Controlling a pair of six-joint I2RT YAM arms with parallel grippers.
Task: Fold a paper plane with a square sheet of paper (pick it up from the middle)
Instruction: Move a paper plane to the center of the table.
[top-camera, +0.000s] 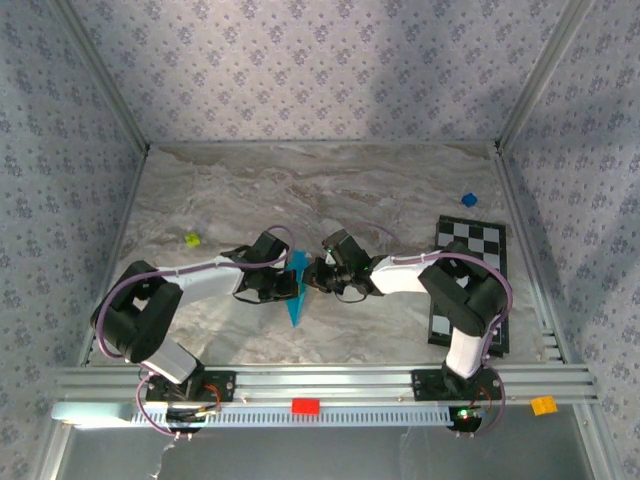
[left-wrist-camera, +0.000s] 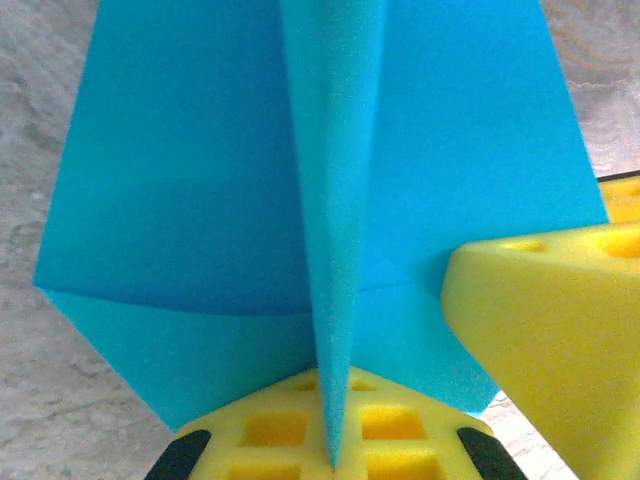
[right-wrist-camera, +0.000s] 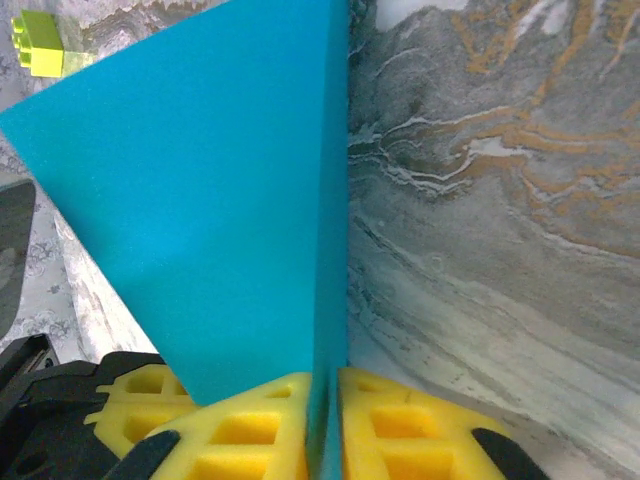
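Note:
The cyan sheet of paper (top-camera: 296, 296) is folded into a slim pointed dart with a centre crease and is held low, its point toward the front, over the table's middle, between both grippers. My left gripper (top-camera: 283, 281) is shut on it from the left. In the left wrist view the upright centre fold of the paper (left-wrist-camera: 200, 200) runs down between the yellow pads of the left gripper (left-wrist-camera: 335, 440), and a pad of the right gripper (left-wrist-camera: 550, 340) presses in from the right. In the right wrist view the paper (right-wrist-camera: 220, 200) stands edge-on, between the slightly parted, opening pads of the right gripper (right-wrist-camera: 325, 425).
A checkered board (top-camera: 470, 285) lies at the right, partly under the right arm. A small blue cube (top-camera: 468, 199) sits behind it. A green brick (top-camera: 192, 240) lies at the left. Red (top-camera: 305, 406) and orange (top-camera: 543, 405) bricks rest on the front rail.

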